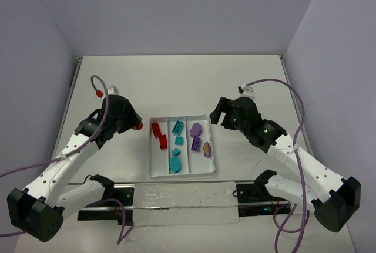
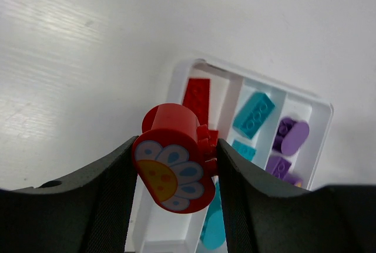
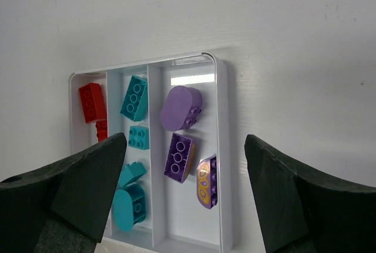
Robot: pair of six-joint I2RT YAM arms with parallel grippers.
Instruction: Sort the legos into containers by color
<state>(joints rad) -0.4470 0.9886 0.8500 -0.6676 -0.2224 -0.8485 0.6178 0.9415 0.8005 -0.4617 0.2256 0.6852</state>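
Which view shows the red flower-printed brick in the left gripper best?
The left wrist view: the red brick sits centred in the left gripper, flower print plain. The top external view shows it only as a small red spot at the gripper's tip. The right wrist view misses it.

The legos (image 3: 134, 98) are sorted by colour in the white tray's (image 3: 222, 147) compartments; one rounded red flower-printed brick (image 2: 173, 162) is held beside it.
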